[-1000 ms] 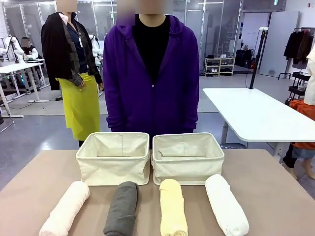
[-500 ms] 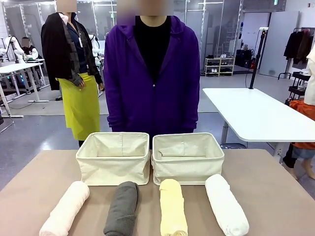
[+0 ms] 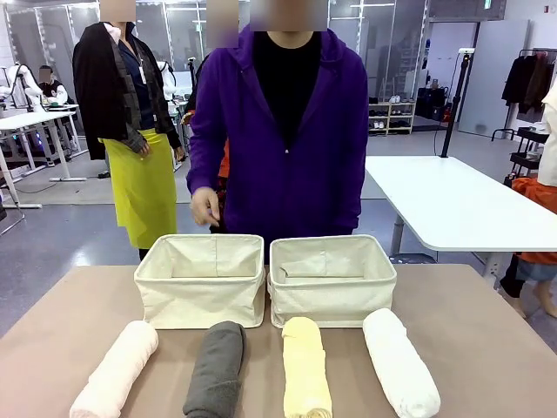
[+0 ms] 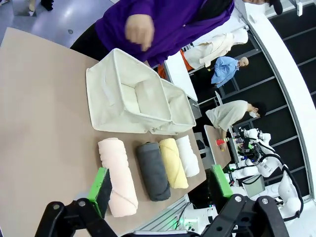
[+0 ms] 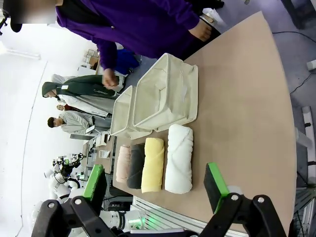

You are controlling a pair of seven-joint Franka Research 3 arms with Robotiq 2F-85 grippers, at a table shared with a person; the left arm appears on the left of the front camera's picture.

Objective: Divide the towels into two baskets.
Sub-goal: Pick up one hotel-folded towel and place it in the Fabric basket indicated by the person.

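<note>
Our left gripper [image 4: 160, 183] and right gripper [image 5: 154, 186] gape wide, empty. Towels [image 3: 215, 370] rowed before the baskets [image 3: 200, 300], ready for splitting.

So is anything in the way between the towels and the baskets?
Nothing visible. The four towels lie on bare table just in front of the left basket and right basket. A person's hand hangs beyond the left basket's far side.
</note>
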